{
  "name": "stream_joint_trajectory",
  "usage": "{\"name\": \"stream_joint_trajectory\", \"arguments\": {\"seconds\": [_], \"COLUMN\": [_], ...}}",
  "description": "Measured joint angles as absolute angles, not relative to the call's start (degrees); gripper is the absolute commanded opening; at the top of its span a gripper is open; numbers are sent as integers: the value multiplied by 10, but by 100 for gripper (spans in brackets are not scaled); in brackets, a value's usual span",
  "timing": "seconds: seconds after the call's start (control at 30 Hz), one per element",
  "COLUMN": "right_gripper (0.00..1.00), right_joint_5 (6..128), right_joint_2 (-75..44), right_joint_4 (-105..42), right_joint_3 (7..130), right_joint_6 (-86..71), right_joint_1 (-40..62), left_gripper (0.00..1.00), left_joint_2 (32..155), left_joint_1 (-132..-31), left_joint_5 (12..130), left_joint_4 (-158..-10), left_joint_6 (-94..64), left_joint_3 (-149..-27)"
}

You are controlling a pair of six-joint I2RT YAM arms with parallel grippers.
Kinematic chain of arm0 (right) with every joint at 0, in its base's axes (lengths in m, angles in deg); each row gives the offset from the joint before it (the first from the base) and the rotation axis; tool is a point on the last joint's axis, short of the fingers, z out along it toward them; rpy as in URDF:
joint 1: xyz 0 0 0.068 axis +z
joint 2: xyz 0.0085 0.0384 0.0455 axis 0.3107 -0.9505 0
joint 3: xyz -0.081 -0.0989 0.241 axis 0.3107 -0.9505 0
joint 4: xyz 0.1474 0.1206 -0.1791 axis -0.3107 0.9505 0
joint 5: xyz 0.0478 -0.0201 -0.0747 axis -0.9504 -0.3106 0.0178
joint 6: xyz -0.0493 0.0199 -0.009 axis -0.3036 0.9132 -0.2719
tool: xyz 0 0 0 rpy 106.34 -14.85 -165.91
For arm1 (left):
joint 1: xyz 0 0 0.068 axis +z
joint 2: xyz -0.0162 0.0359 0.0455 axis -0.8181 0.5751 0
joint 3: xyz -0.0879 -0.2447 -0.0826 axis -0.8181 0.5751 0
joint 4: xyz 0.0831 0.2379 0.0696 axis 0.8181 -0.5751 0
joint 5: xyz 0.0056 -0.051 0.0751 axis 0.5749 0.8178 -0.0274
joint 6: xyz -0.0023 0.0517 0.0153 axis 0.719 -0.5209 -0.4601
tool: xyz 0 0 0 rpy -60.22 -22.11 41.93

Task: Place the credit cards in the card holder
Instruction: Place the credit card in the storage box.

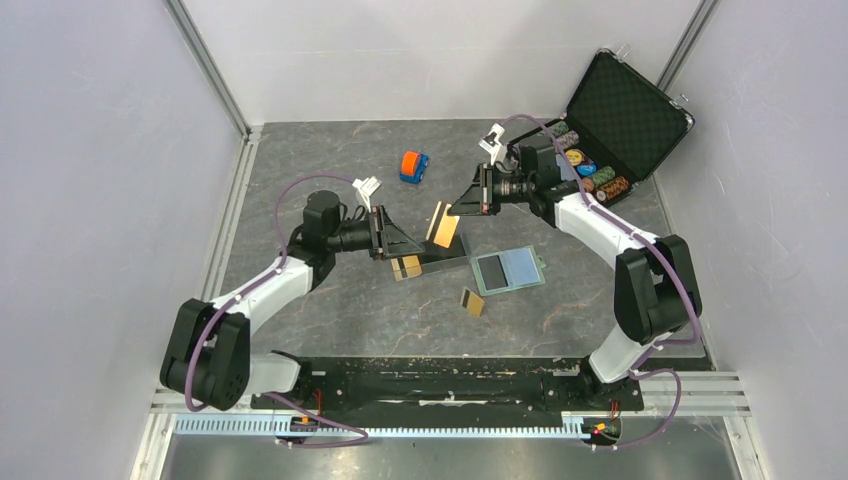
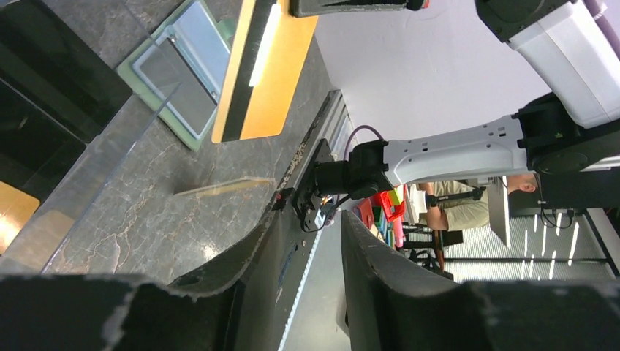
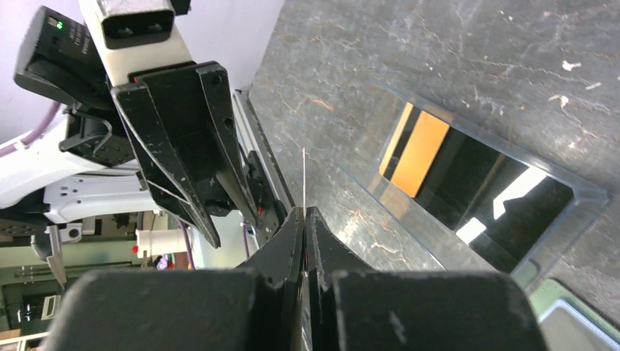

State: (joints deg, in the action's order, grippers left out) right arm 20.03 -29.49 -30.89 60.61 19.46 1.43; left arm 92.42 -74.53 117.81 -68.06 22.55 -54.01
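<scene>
Right gripper is clamped on one edge of an orange-gold card, which it holds roughly flat in the air above the table. The left gripper sits just beside that card with its fingers apart and nothing between them.

We judge the biggest risk to be the pinch itself. It takes only a thin strip of a glossy card, so any swing towards the card holder could let the card pivot or slide out. It would then drop onto the table or into the clear tray.

Next, the two grippers are very close. If either one turns before the left one backs away, the fingers could clip each other or knock the card.

A smaller risk is that the holder lies open, flat and light. A card arriving at a poor angle could snag the lip of a pocket and push the holder along.

The smallest risk is nudging the loose card that lies near the holder.

Both arms reach inward from the sides with bent elbows, forearms converging on the middle. The wrists are turned so the fingers point at each other.

One more card waits in the tray.
</scene>
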Motion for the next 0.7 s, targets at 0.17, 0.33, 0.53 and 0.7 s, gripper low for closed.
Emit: {"name": "stream_joint_trajectory", "arguments": {"seconds": [0.17, 0.33, 0.53, 0.7], "right_gripper": [0, 0, 0, 0], "right_joint_5": [208, 222, 260, 272], "right_joint_2": [-295, -294, -288, -275], "right_joint_4": [-266, -224, -158, -130], "right_joint_3": [606, 597, 568, 551], "right_joint_6": [153, 109, 52, 28], "right_joint_1": [10, 8, -6, -25], "left_gripper": [44, 45, 49, 56], "left_joint_2": [938, 946, 963, 986], "left_joint_1": [-745, -745, -751, -771], "left_joint_5": [1169, 1167, 1167, 1166], "left_joint_4": [-688, -689, -694, -702], "left_joint_6": [225, 225, 224, 216], "left_joint_3": [-540, -541, -549, -570]}}
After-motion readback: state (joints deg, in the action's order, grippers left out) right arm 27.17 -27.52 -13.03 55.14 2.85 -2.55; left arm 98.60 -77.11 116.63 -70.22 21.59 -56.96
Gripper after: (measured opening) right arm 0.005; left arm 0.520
